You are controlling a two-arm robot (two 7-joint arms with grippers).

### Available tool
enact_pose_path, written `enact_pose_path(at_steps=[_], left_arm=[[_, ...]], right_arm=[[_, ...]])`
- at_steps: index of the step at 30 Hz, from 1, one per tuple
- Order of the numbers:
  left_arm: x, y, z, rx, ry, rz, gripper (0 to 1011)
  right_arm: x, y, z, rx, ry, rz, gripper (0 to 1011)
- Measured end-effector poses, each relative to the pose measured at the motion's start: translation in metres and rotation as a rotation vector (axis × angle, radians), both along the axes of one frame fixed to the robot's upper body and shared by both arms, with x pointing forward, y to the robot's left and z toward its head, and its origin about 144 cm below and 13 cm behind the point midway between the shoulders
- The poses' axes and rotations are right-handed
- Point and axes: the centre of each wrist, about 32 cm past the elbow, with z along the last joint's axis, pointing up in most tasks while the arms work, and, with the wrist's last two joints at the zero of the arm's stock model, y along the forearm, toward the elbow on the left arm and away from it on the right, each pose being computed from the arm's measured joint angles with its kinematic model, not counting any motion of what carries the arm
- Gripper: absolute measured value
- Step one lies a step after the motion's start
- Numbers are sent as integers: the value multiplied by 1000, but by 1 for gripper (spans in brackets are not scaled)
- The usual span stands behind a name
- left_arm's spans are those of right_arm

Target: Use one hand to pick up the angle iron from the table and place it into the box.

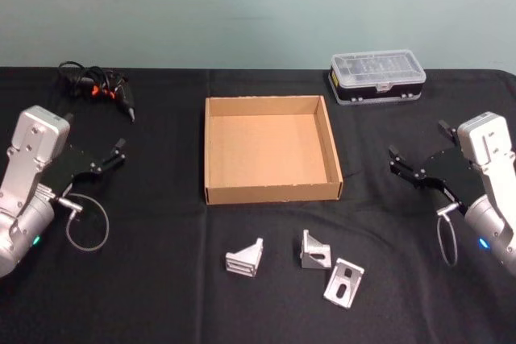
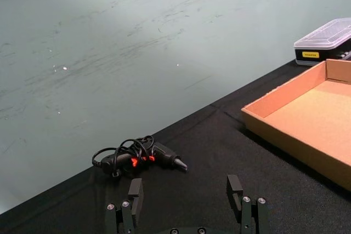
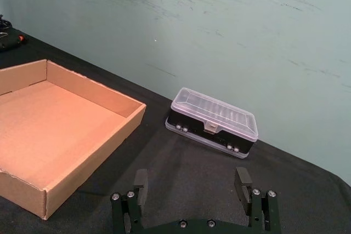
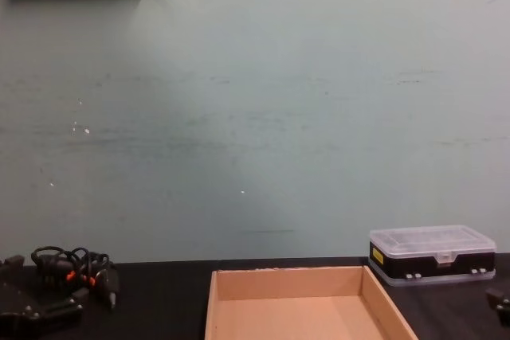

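Three silver angle irons lie on the black table [image 1: 161, 296] in front of the box: one to the left [image 1: 244, 257], one in the middle [image 1: 314, 250], one to the right [image 1: 344, 283]. The tan cardboard box [image 1: 266, 151] sits at the table's centre with nothing in it. My left gripper [image 1: 119, 155] hovers open, left of the box, fingers [image 2: 135, 193] spread wide. Right of the box, my right gripper [image 1: 411, 151] is also open, its fingers [image 3: 243, 182] apart. Neither holds anything, and both are well away from the angle irons.
A black plastic case with a clear lid [image 1: 376, 76] stands behind the box at the back right. A black tool with a coiled cable and orange marks [image 1: 101, 86] lies at the back left. A teal wall rises behind the table.
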Motion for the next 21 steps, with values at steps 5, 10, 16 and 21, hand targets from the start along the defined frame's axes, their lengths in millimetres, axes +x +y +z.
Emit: enact_pose_path(at_steps=[5,10,16,21], left_arm=[[0,0,0,0,0,0,1000],[0,0,0,0,0,0,1000],[0,0,0,0,0,0,1000],[0,0,0,0,0,0,1000]], right_arm=[[0,0,0,0,0,0,1004],[0,0,0,0,0,0,1004],[0,0,0,0,0,0,1004],[0,0,0,0,0,0,1004]])
